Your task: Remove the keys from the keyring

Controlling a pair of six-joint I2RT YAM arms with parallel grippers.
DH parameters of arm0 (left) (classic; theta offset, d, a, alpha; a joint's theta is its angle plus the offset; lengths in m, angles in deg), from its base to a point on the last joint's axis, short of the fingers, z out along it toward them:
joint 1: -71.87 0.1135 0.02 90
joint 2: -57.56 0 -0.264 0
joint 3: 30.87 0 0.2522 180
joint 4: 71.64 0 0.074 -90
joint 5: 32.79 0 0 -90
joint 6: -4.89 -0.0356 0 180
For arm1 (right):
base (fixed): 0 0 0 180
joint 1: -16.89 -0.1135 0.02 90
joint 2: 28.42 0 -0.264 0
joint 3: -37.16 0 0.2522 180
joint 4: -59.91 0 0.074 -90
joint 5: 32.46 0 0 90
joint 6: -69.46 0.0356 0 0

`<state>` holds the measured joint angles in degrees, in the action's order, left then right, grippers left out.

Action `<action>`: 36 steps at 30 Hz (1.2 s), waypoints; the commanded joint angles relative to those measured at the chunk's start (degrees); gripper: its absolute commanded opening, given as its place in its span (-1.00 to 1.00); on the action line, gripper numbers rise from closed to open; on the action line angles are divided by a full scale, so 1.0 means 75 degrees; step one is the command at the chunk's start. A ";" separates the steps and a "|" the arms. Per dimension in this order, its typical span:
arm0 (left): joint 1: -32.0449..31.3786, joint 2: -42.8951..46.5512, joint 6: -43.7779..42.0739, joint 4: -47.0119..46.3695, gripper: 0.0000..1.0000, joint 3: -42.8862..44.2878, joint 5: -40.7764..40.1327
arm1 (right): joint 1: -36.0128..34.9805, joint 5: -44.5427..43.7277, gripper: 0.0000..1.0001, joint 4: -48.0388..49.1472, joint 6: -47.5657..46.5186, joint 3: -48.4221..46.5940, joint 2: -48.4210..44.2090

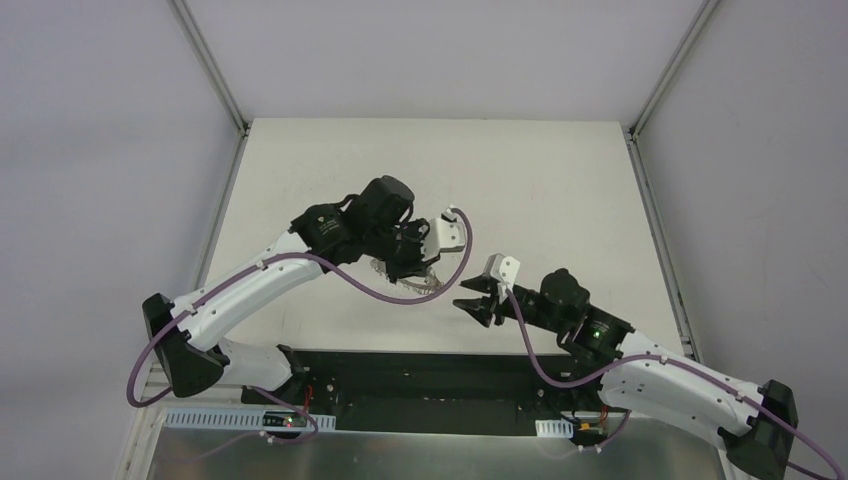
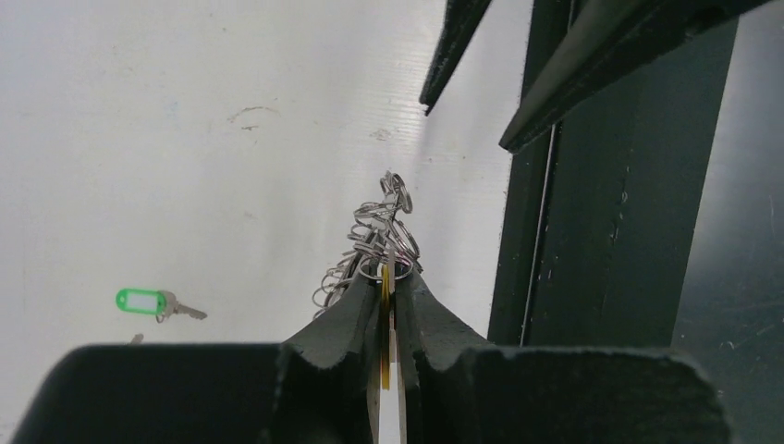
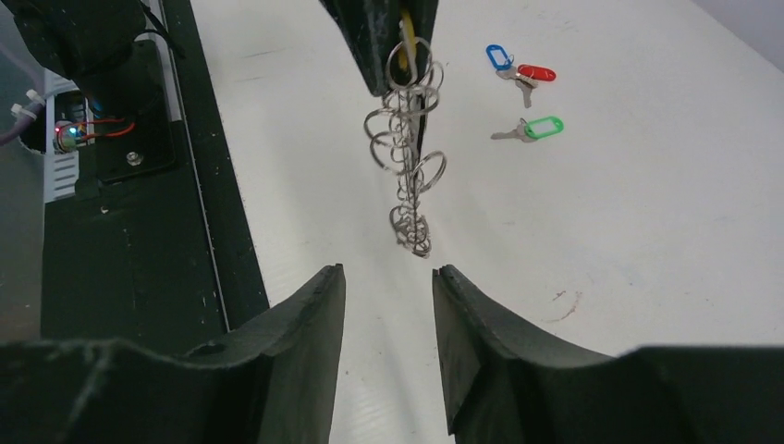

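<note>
The keyring (image 3: 407, 157) is shown pinched edge-on between the pressed-together left fingers (image 2: 347, 333) and held over the counter (image 1: 560, 180). Its long axis is directed at the gap between the spread, empty right fingers (image 3: 305, 361), placed just right of it. The green key (image 3: 534, 129), blue key (image 3: 499, 57) and red key (image 3: 536, 72) are seen loose on the counter, well apart from it. A yellow tag (image 3: 407, 20) is caught in the left grip. Its key is hidden.
</note>
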<state>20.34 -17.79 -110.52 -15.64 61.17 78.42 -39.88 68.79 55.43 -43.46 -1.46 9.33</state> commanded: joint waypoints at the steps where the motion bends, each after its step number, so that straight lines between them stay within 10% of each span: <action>1: 0.0022 0.0650 -0.0787 -0.0380 -1.00 -0.0295 0.1113 | 0.0066 0.0258 -0.12 0.0892 0.0568 -0.0230 -0.0131; 36: 0.0009 0.1326 -0.1512 -0.0487 -1.00 -0.0932 0.2610 | 0.0744 0.3798 -0.29 0.1585 0.1118 -0.1699 0.2040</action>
<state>20.49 -9.86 -120.44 -16.90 54.18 94.77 -34.46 93.03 63.93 -36.25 -11.01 23.50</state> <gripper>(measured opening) 0.091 0.369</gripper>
